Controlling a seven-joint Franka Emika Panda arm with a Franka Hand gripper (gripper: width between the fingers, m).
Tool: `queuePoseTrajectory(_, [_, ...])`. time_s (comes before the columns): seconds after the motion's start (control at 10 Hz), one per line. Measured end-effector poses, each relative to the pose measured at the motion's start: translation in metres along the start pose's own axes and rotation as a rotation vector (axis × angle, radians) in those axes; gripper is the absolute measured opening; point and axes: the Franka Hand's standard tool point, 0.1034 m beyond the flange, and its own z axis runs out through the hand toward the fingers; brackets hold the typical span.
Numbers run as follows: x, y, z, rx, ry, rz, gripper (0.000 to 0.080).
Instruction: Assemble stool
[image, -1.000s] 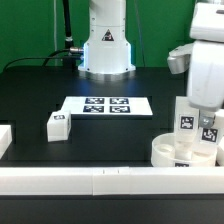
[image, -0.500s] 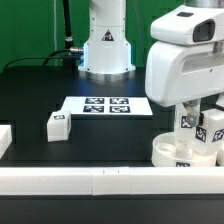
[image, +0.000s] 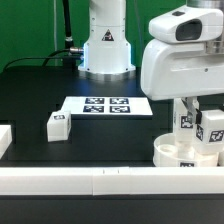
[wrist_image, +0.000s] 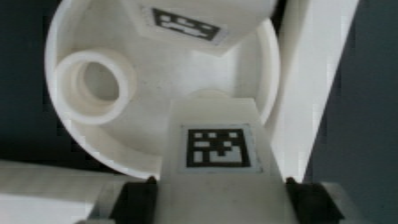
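Note:
The round white stool seat (image: 176, 152) lies at the exterior view's right, against the front rail. Two white legs stand in it, one upright (image: 186, 119) and one slightly tilted (image: 211, 128). My gripper (image: 207, 106) comes down from above onto the tilted leg. In the wrist view the gripper (wrist_image: 217, 201) is shut on that tagged leg (wrist_image: 217, 148), which fills the gap between the dark fingers (wrist_image: 134, 203). Beyond it are the seat (wrist_image: 169, 70), an empty socket (wrist_image: 89, 78) and the other leg's tag (wrist_image: 187, 22). A loose leg (image: 57, 126) lies on the table at the exterior view's left.
The marker board (image: 107, 105) lies flat mid-table, in front of the robot base (image: 105, 52). A long white border rail (image: 90, 182) runs along the front edge. A white block (image: 4, 141) sits at the far left edge.
My hand has turned in place over the seat, its bulk now facing the camera. The leg in the jaws has turned and tilted a little.

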Motion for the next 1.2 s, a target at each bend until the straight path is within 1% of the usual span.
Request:
queuePoseTrajectory(0.1, [0.0002,-0.0020,0.0005,0.008,0.009,0.110,0.0337])
queuePoseTrajectory(0.3, [-0.0021,-0.0079,0.0009,0.012,0.005,0.283,0.0337])
queuePoseTrajectory(0.5, [-0.0030,-0.0101,0.0024,0.031,0.001,0.500,0.0337])
queuePoseTrajectory(0.6, [-0.0032,-0.0109,0.0027,0.028,0.001,0.534,0.0337])
queuePoseTrajectory(1.0, [-0.0031,-0.0106,0.0029,0.037,-0.005,0.778,0.0337])
queuePoseTrajectory(1.1, [-0.0033,-0.0103,0.0034,0.046,0.000,0.869,0.0337])
queuePoseTrajectory(1.2, [-0.0040,-0.0104,0.0036,0.063,0.002,0.995,0.0337])
